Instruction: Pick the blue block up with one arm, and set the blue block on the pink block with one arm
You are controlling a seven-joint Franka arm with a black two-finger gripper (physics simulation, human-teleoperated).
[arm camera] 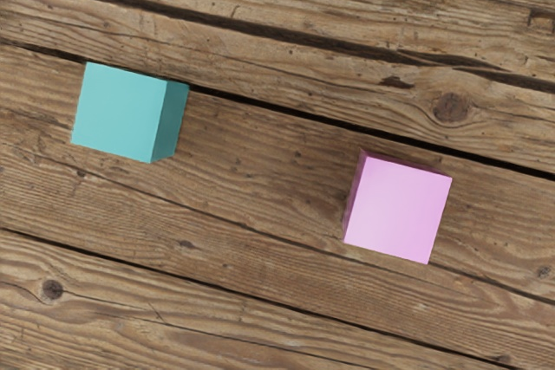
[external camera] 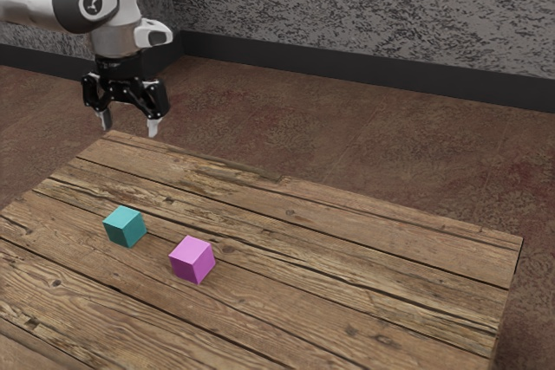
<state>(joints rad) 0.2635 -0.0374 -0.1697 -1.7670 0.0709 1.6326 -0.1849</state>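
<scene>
We are hovering our gripper point(external camera: 128, 123) high over the wooden table point(external camera: 364, 249), fingers spread apart and gripping nothing, well away from the pink block point(external camera: 192, 259) point(arm camera: 397, 208) toward the exterior view's upper left. The blue block point(external camera: 125, 226) point(arm camera: 128, 111) is resting on the planks near the pink block, on its exterior-view left, not touching it.

The scene is lit softly and evenly from above. The top faces of the blue block point(external camera: 124, 226) and pink block point(external camera: 192, 259) are rendered brightest, their sides darker. Only faint shadows are cast on the wooden table point(external camera: 347, 249).
</scene>
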